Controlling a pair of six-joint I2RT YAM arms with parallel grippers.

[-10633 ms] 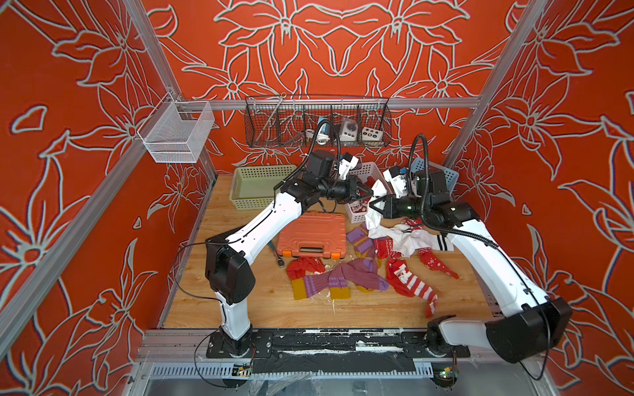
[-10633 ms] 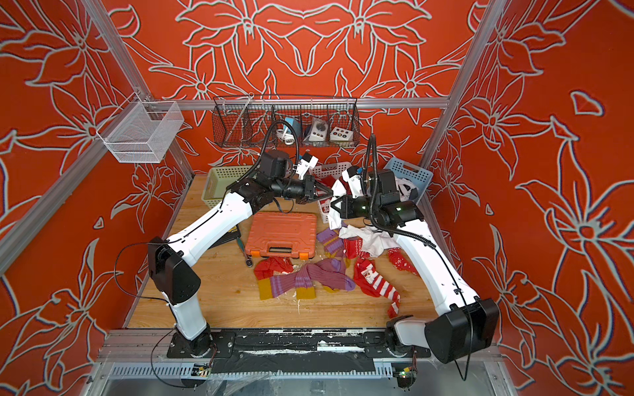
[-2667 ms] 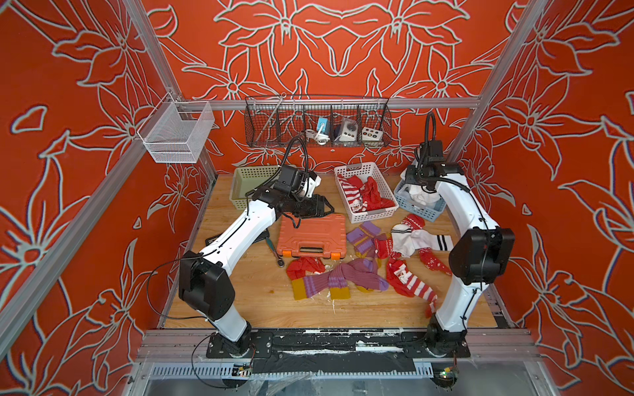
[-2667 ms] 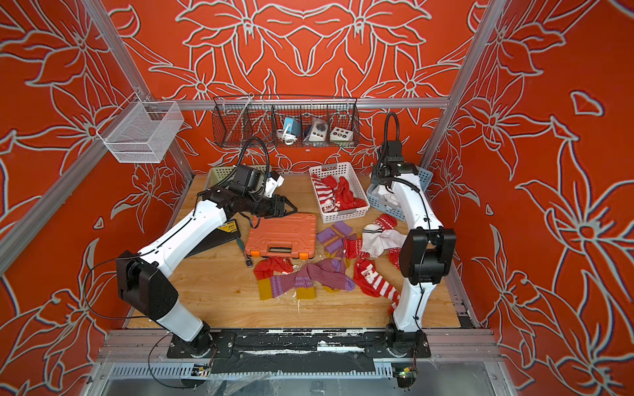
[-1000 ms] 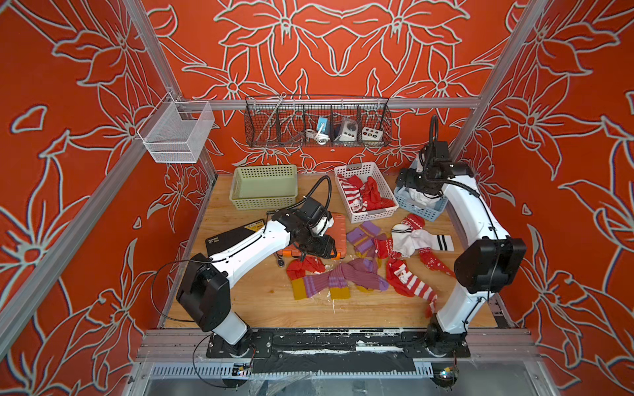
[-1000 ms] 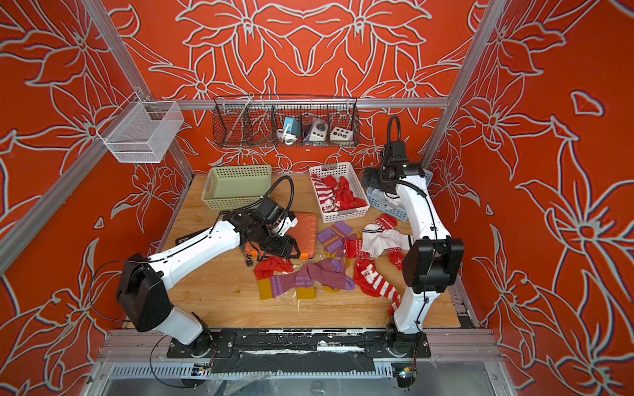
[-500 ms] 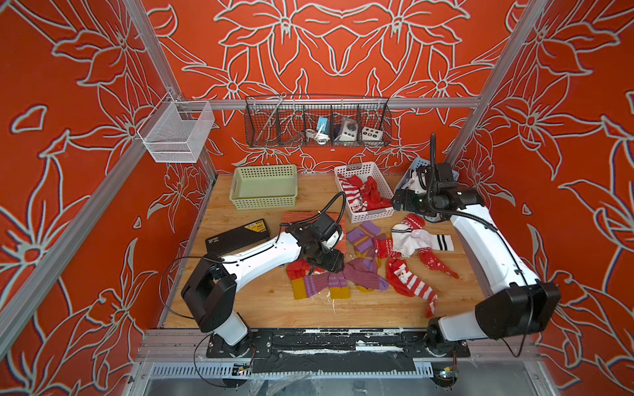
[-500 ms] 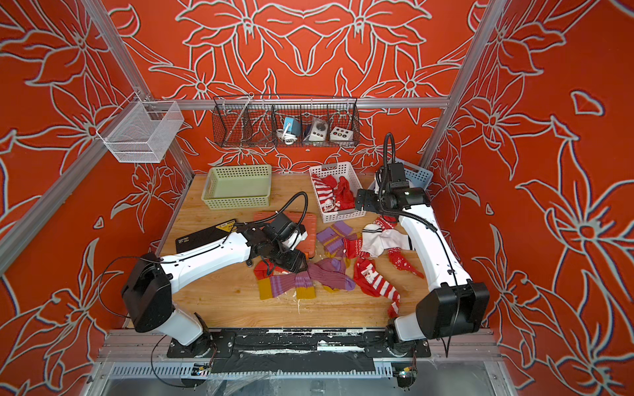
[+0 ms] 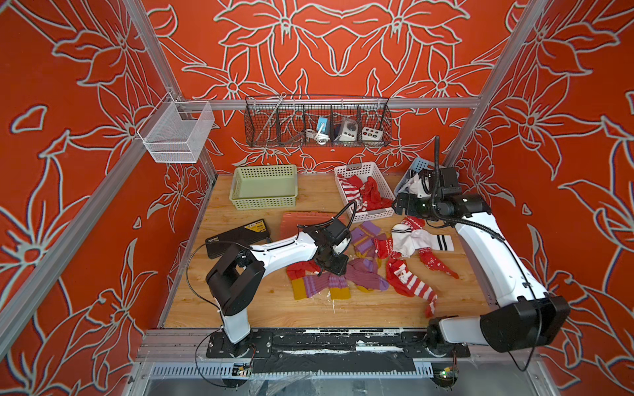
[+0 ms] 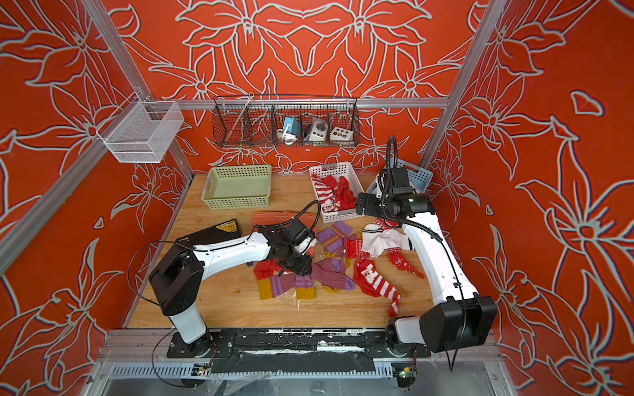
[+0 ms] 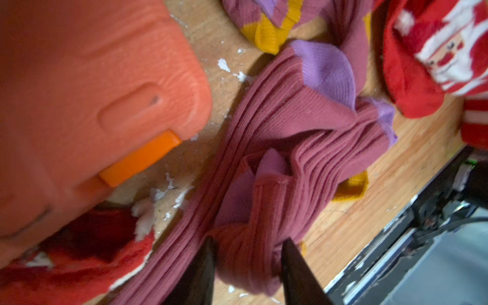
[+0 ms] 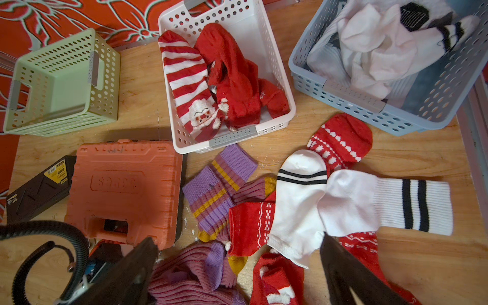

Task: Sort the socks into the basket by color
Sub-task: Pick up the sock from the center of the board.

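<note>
Loose socks lie mid-table: purple ones with mustard toes [image 9: 315, 284], white ones with black stripes [image 9: 411, 238] and red ones [image 9: 415, 284]. My left gripper [image 11: 248, 240] is down on the pile, shut on a bunched fold of a purple sock [image 11: 277, 118]; in both top views it [image 9: 334, 265] sits at the pile's left side. My right gripper [image 12: 237, 237] hangs open above the socks, in front of the white basket [image 9: 374, 215] that holds red socks. White socks fill the blue basket [image 12: 343, 92]. The green basket [image 9: 264, 202] holds nothing.
An orange tool case [image 9: 302, 223] and a black box [image 9: 236, 236] lie left of the sock pile. A wire rack [image 9: 317, 123] hangs on the back wall. A white mesh bin [image 9: 175, 132] is fixed to the left wall.
My left gripper came forward past the orange case, dropped onto the purple sock and closed on it. My right arm swung from the blue basket toward the pile, staying open.
</note>
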